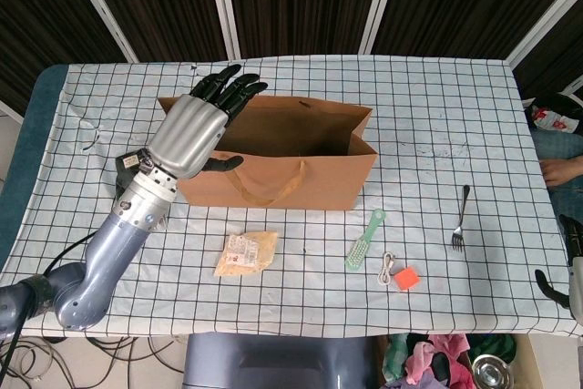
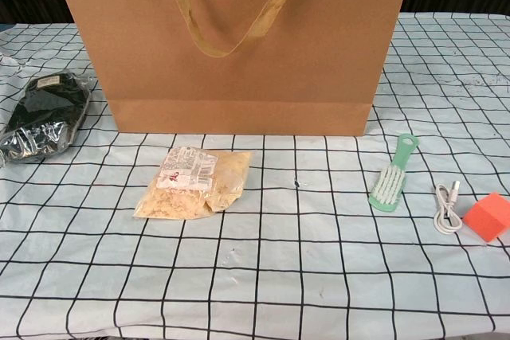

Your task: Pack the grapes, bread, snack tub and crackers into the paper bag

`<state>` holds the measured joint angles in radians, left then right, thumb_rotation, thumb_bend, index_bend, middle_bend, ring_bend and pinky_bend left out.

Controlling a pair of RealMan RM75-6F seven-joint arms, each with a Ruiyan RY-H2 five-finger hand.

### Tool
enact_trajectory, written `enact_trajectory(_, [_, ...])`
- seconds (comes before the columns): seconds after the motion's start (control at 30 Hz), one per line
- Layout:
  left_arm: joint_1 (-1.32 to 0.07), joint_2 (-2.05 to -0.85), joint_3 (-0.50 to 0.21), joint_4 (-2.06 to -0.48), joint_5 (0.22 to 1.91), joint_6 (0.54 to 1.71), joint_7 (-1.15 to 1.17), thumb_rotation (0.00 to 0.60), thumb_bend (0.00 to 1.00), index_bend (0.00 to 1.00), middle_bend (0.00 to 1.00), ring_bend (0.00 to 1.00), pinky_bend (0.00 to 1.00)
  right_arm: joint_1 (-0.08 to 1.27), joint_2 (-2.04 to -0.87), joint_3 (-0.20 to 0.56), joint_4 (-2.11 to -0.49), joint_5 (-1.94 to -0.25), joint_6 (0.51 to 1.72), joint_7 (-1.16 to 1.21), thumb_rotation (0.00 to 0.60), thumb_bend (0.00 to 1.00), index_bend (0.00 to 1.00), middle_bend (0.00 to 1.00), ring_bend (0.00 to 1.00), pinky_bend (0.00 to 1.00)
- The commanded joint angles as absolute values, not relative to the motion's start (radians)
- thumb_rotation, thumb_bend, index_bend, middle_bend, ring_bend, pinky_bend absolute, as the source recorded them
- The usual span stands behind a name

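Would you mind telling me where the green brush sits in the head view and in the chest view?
Head view: the green brush lies on the checked cloth, right of centre, in front of the paper bag's right corner.
Chest view: the green brush lies at right, below the bag's right corner.
Shared landmark: the orange block to its right.

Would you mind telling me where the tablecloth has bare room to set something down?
Free: the stretch right of the paper bag behind the fork, and the near edge in front of the cracker packet. Crowded: around the green brush, cable and orange block.
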<state>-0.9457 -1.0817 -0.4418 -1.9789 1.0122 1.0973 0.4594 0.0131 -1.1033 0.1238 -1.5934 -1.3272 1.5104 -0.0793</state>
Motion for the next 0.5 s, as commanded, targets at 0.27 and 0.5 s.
enact_trajectory(0.27, [-0.572,-0.888,-0.198,-2.097,1.528,1.418,0.277,0.600,0.03,0.12,0.11,0.00,0.14,0.007,-1.102,0.128,-1.596,-1.321,1.519,-0.093,0.600,0.24,0.01,0.09,0.21,0.19])
enact_trajectory(0.5, [-0.400,-0.832,-0.003,-1.993,1.700,1.476,0.093,0.600,0.03,0.11,0.11,0.00,0.09,0.008,-1.104,0.129,-1.601,-1.322,1.522,-0.113,0.600,0.24,0.01,0.09,0.21,0.19])
